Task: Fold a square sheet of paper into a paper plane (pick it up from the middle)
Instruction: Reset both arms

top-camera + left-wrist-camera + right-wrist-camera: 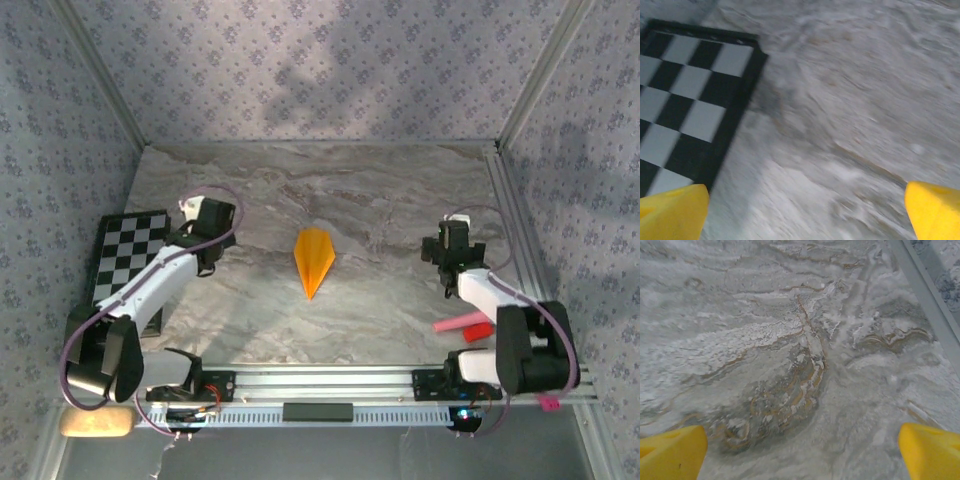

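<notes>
Nearby: chequered board [130,255] left, pink stick [455,323] right, paper plane [314,260] centre.

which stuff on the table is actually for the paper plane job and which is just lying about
For the job:
- paper plane, folded, mid-table

Lying about:
- chequered board, left edge
- pink stick, near right
- small red item beside the stick
</notes>
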